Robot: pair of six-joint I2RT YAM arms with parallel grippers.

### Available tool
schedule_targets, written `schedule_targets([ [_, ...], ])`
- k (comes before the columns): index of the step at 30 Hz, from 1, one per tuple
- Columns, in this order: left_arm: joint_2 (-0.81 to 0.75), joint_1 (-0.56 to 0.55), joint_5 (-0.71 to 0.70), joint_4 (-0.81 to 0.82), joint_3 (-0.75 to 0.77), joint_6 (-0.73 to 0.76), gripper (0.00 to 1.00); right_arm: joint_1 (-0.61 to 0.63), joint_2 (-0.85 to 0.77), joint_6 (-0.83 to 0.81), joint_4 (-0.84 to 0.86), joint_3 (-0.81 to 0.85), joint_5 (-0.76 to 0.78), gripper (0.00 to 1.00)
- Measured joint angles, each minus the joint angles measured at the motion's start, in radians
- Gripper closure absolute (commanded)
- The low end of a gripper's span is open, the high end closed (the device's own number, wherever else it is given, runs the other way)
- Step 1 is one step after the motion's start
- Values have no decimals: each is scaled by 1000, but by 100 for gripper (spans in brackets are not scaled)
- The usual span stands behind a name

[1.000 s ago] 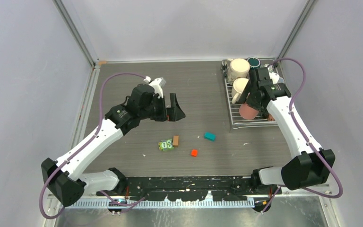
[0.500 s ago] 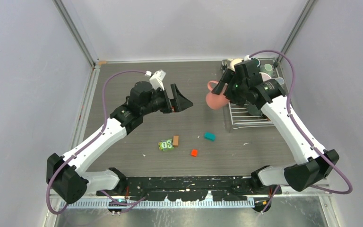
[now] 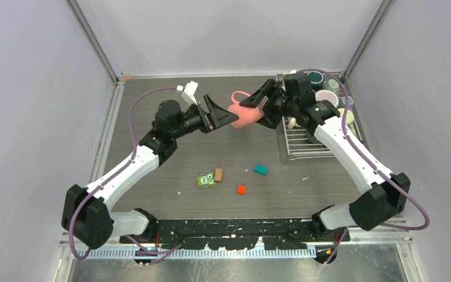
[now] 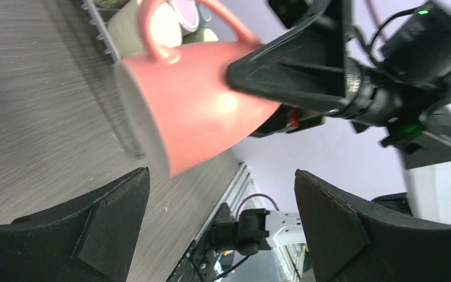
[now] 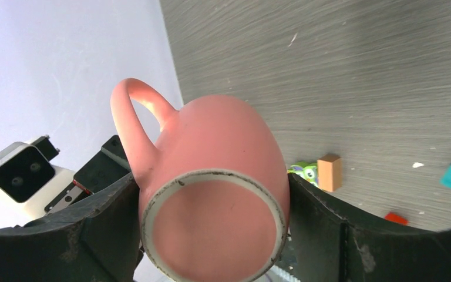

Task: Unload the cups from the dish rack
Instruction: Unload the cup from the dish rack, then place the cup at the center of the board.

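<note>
Blocks: a green toy (image 3: 204,181), brown block (image 3: 218,174), orange block (image 3: 241,190) and teal block (image 3: 261,170) lie scattered on the near middle of the desk (image 3: 270,197).
Left gripper (image 4: 220,173): jaws spread wide, holding nothing, raised above the desk left of centre. Its fingers point right at the mug's mouth and sit just short of it.
Pink mug (image 3: 243,113): off the desk, tipped on its side between the two arms, mouth toward the left arm, handle on the far side.
Right gripper (image 5: 211,182): clamped on the mug's body, one finger on each side, base facing its wrist.
Dish rack (image 3: 305,147): far right of the desk, near bars bare.
Rack contents: dark teal cup (image 3: 315,77), pale green cup (image 3: 330,85) and mauve cup (image 3: 326,97) sit at its far end.
</note>
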Motion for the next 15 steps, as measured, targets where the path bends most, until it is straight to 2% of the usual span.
schedule_targets([
  [5,41,9,45,136,-9,-101,24,0,14,84,105,-62,-93,73],
  [12,82,19,88,268,-35,-203,37,-3,24,154,201,-91,-182,73],
  [15,82,19,100,305,-35,-219,48,-4,26,187,250,-103,-222,73],
])
